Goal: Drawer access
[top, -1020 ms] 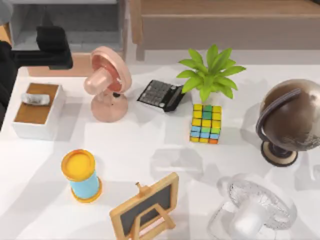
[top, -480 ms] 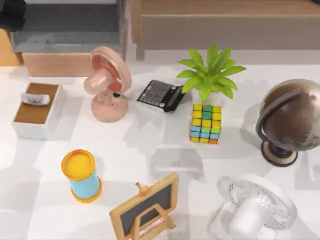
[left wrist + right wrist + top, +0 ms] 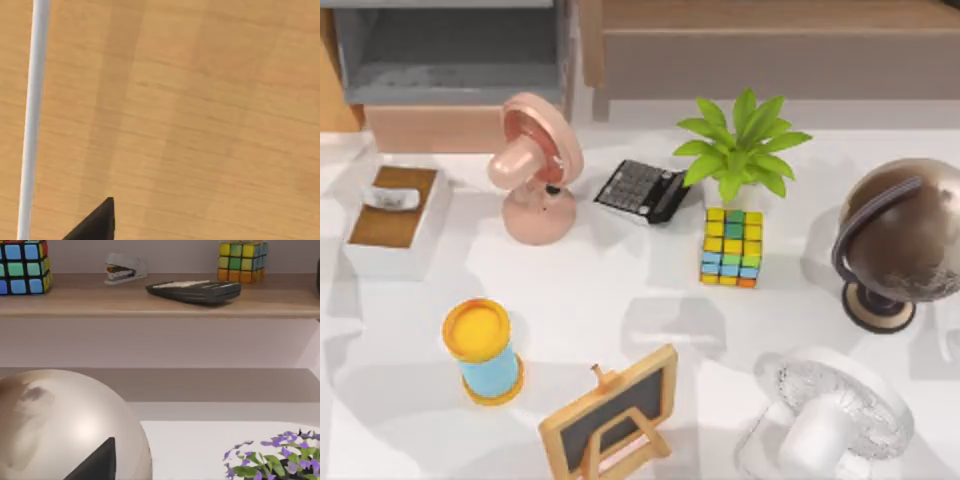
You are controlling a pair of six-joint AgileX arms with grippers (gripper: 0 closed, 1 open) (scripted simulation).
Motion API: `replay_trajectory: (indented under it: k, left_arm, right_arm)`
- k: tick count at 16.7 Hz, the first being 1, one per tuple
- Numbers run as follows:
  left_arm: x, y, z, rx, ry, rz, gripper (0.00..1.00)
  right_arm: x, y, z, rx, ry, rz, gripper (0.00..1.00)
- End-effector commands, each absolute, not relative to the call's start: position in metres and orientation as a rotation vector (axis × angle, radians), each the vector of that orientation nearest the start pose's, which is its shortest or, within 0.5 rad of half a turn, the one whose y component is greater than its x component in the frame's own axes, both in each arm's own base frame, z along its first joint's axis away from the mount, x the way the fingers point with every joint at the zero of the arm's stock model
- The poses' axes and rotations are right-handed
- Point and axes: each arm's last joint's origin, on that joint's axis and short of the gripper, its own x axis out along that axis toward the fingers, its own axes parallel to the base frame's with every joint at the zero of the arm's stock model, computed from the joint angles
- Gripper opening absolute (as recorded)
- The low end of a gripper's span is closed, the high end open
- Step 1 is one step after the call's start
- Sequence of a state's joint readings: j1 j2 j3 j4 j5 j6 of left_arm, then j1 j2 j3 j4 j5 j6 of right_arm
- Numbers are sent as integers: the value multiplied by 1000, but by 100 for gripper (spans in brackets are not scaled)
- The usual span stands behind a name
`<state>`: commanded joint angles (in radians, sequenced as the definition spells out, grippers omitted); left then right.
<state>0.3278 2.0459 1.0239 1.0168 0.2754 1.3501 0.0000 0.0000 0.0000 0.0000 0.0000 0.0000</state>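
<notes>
The drawer (image 3: 450,60) stands at the back left of the top view with its grey inside showing. Its pale peach front panel (image 3: 435,128) faces the table, just behind the pink fan (image 3: 535,165). A black part of my left gripper (image 3: 95,225) shows in the left wrist view, close over an orange wood-grain surface (image 3: 200,125) crossed by a white bar (image 3: 32,115). A black part of my right gripper (image 3: 95,465) shows in the right wrist view, beside a pale globe (image 3: 60,430).
On the white table are a white box with a brown top (image 3: 392,220), calculator (image 3: 642,190), plant (image 3: 740,150), colour cube (image 3: 732,247), globe (image 3: 900,240), yellow-blue cylinder (image 3: 482,350), small chalkboard (image 3: 610,415) and white fan (image 3: 835,420). A long brown-and-taupe unit (image 3: 770,50) spans the back right.
My left arm, which was over the drawer's front left corner a second ago, has pulled away up and left, out of the top view. The drawer and table objects have not moved.
</notes>
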Motion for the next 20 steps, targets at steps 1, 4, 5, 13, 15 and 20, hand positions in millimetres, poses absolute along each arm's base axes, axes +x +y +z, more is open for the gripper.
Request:
replay_trajectory:
  k: [1,4,5,13,15,20]
  left_arm:
    - [404,143,141,1398,42,45,100]
    - [407,164,108,1529,7,2,100]
    - [407,168,101,1552,-4,-8,100]
    - [411,169,95,1570,-16,-17,100]
    - [418,170,95,1571,-16,-15,100]
    - [433,171,95,1571,-16,-16,100]
  right_arm:
    - [106,-1,160,0,0,0,100]
    - [106,-1,160,0,0,0,100]
    - [106,-1,160,0,0,0,100]
    - [106,-1,160,0,0,0,100]
    - [106,-1,160,0,0,0,100]
    - [106,-1,160,0,0,0,100]
